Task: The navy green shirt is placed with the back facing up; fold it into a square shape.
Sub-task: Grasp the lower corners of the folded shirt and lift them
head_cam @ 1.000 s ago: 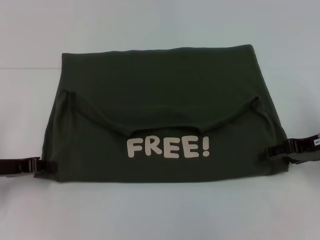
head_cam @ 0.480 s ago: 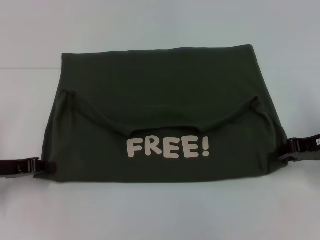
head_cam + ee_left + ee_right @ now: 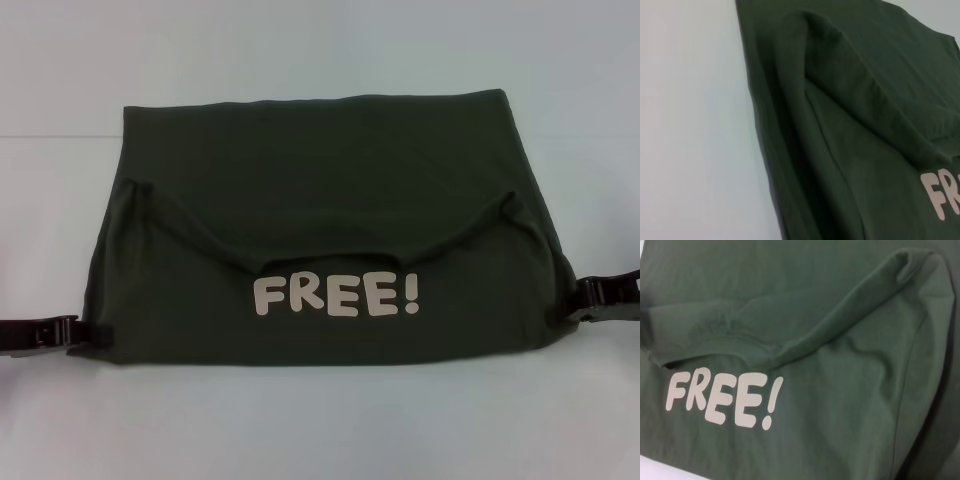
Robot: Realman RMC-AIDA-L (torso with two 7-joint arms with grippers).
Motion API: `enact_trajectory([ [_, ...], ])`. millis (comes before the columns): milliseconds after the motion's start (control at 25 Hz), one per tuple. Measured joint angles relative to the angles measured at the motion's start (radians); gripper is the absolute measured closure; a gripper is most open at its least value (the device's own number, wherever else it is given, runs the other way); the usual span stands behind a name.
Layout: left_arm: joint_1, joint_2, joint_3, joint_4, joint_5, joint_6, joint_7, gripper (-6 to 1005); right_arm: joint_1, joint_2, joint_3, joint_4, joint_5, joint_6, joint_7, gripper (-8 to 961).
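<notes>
Both grippers sit low at the shirt's near corners in the head view: the left gripper (image 3: 85,333) at about eight o'clock, touching the cloth's edge, and the right gripper (image 3: 580,300) at about four o'clock, at the right edge. Whether either one is clamped on the cloth or has let go cannot be told, since the fingertips are hidden against the dark fabric and neither wrist view shows them. The navy green shirt (image 3: 320,200) lies mid-table on the white table (image 3: 320,430) as a wide rectangle, the top part folded down so the collar and the pale "FREE!" lettering (image 3: 337,297) face up near the six o'clock edge. It is wider than deep, so a side-to-side fold seems the likely step toward a square. To do it well, each side should be taken at the full stack of layers, lifted evenly, and laid with edges aligned, smoothing the bunched ridge at the sleeve folds. No containers appear in any view.
</notes>
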Motion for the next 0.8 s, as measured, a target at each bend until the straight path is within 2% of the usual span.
enact_trajectory([
  [120,0.0,0.006,-0.001,0.001,0.0,0.019,-0.006,963,0.0,-0.009,0.007,-0.003,0.002,-0.036,-0.015,919],
  [240,-0.001,0.019,-0.002,0.005,0.007,0.064,-0.025,963,-0.003,-0.028,0.011,-0.008,0.002,-0.094,-0.027,919],
  [480,0.003,0.039,-0.053,0.037,0.113,0.246,-0.066,963,-0.032,-0.07,0.011,-0.009,0.001,-0.28,-0.087,920],
  [680,-0.001,0.063,-0.114,0.042,0.225,0.501,-0.057,963,-0.073,-0.072,0.002,-0.02,-0.005,-0.453,-0.19,920],
  [800,0.003,0.065,-0.117,0.048,0.272,0.607,-0.04,964,-0.1,-0.065,-0.033,-0.019,-0.01,-0.508,-0.246,919],
])
